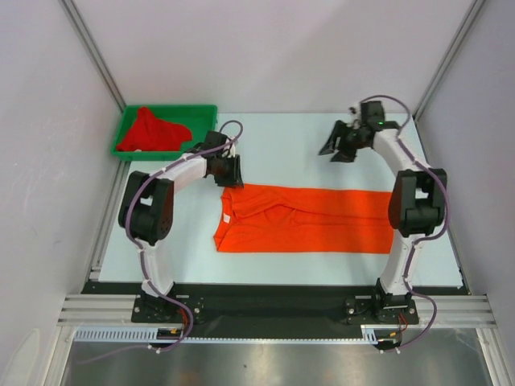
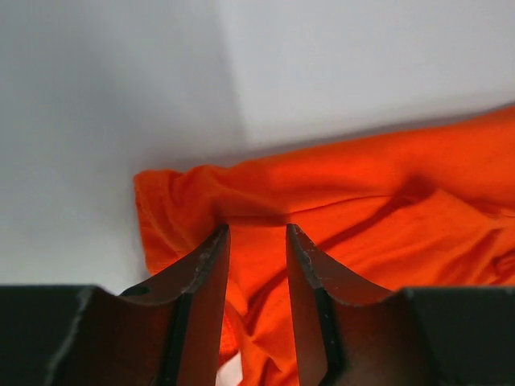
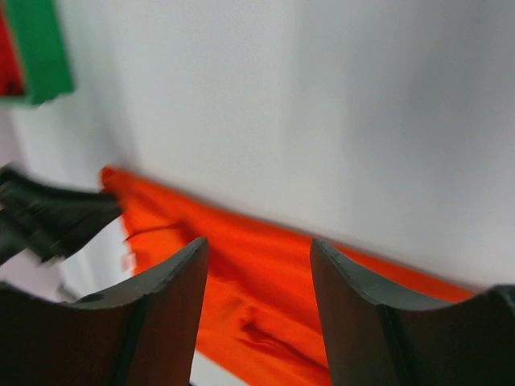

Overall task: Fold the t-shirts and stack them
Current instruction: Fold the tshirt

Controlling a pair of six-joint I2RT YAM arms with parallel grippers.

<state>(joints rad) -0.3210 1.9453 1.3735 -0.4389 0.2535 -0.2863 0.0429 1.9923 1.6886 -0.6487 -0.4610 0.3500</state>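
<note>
Pale, smooth surface [image 1: 322, 145] carries the work. The bright orange short-sleeved cloth t-shirt [image 1: 306, 221] lies flat at its centre as a long band running left to right, apparently already folded lengthwise, with its neck end to the left. The green plastic tray [image 1: 205, 112] sits at the far left corner and holds the deeper red cloth t-shirt [image 1: 149, 133] in a loose heap, not yet folded.

The left gripper [image 1: 233, 183] is low at the far corner of the neck end. Its wrist view shows the fingers [image 2: 201, 273] apart by a narrow gap, tips just at a raised ridge of orange cloth, with nothing clamped. The right gripper [image 1: 331, 149] hangs over bare surface beyond the far edge of the orange t-shirt, well apart from it; its fingers [image 3: 173, 289] stand wide apart and empty. The small white neck label [image 1: 228, 215] shows near the left end.

Step in hand, as judged: the crosswise fold of the orange t-shirt. The next move calls for the left fingers to close on the neck-end corner, taking all layers, while the right gripper descends to a matching hold.
</note>
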